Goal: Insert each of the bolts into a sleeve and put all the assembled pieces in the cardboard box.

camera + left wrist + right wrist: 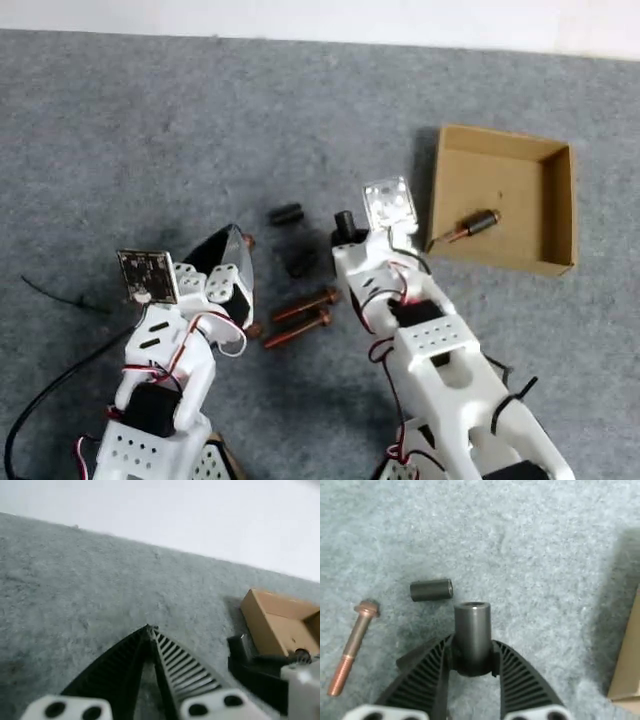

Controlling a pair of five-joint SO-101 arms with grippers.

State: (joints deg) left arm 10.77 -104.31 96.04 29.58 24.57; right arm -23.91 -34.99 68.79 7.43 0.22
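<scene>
The high view takes in the cardboard box [556, 205] at the right, with an assembled bolt-and-sleeve [470, 225] lying inside. A copper bolt [305, 303] and a second bolt [297, 329] lie side by side on the grey carpet [150, 130] between the arms. The right wrist view shows the right gripper [472, 651] clamped around a black sleeve [472, 625], its open bore facing away, and a loose sleeve [431, 590] on the carpet just beyond. In the left wrist view, the left gripper [149, 630] has its fingertips touching, with nothing seen between them.
</scene>
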